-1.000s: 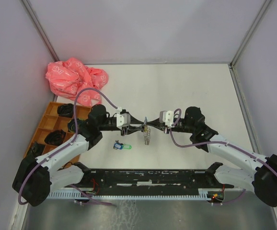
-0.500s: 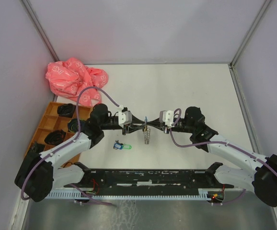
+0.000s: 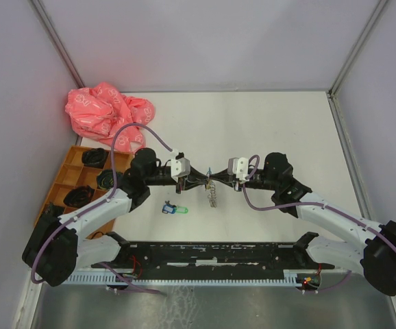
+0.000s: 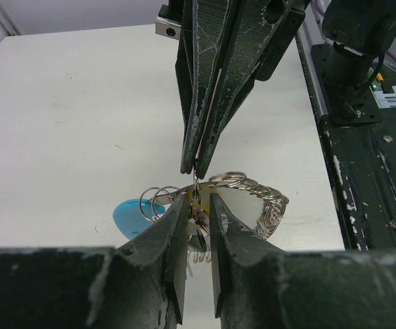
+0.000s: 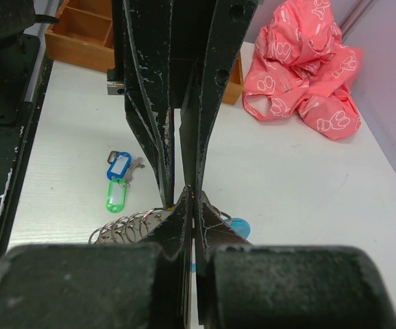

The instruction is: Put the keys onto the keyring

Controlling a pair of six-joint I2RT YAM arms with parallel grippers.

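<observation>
Left gripper [image 4: 197,199] narrows, jaws still apart, around yellow plastic key tag [image 4: 199,197].
Right gripper [image 4: 194,166] clamps silver wire-loop keyring [image 4: 247,184]; threading looks close.

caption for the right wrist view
The right claw pinches the keyring, tip to tip with the left claw; blue and green tagged keys lie beside

From above, the keyring [image 3: 212,195] is too small to make out its separate rings. In the left wrist view, the blurred left fingers [image 4: 164,253] run off the bottom edge. They cover the lower rings, most of a yellow tag [image 4: 199,203] and part of a blue piece [image 4: 126,216]. They may be touching the tag, but that is unclear. In the right wrist view, the blurred right fingers [image 5: 170,236] hide the keyring's middle. The tray [image 5: 81,31] and pink bag [image 5: 301,68] are cut off at the top edge.
</observation>
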